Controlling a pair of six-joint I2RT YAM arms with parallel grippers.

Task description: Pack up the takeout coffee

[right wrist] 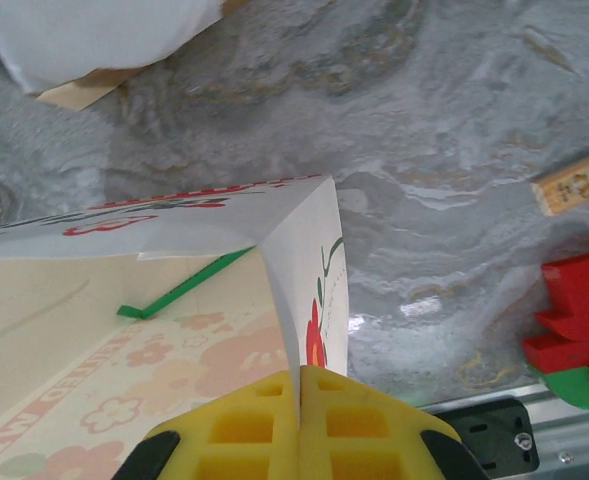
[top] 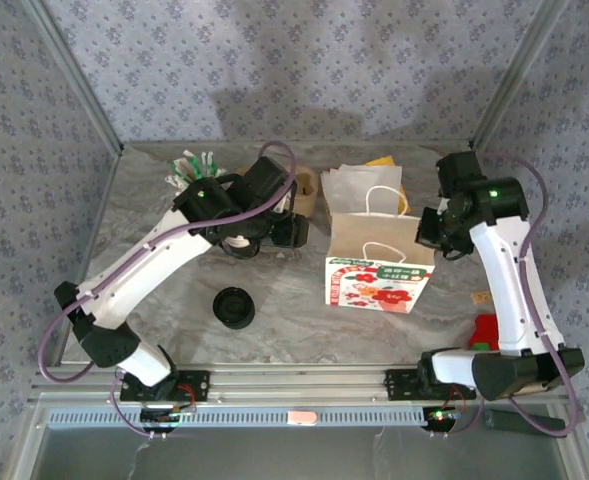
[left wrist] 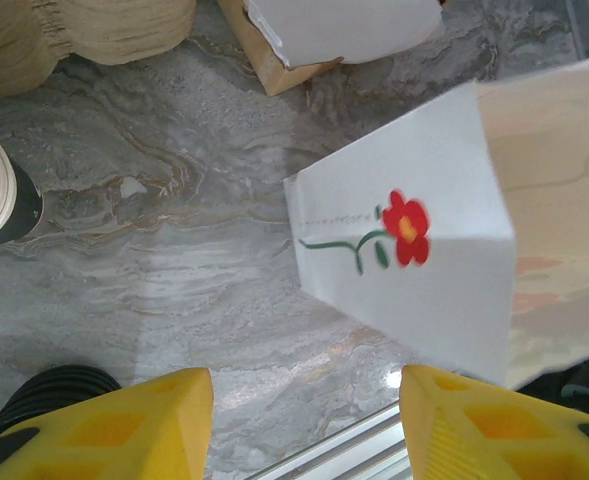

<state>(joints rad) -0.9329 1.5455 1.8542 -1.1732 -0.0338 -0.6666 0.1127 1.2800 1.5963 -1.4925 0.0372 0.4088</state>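
- In the top view, a stack of black lids is seen standing on the table (top: 304, 325), toward the front left and well apart from the paper bag (top: 379, 285). The bag is set upright with its mouth turned upward. A green straw is in it and no coffee is seen outside it, so the packing itself is judged as most likely done.
- The stack is seen as a black disc from above. Its long axis is therefore judged to be vertical.
- In the left wrist view, the left gripper (left wrist: 302, 390) is held about half open above the table, and nothing is gripped by it. The ribbed stack of black lids is partly seen behind one finger.
- In the right wrist view, the right gripper (right wrist: 299, 380) is closed fully on the rim of the bag, at a corner.
- What is left: the bag must be moved and let go.
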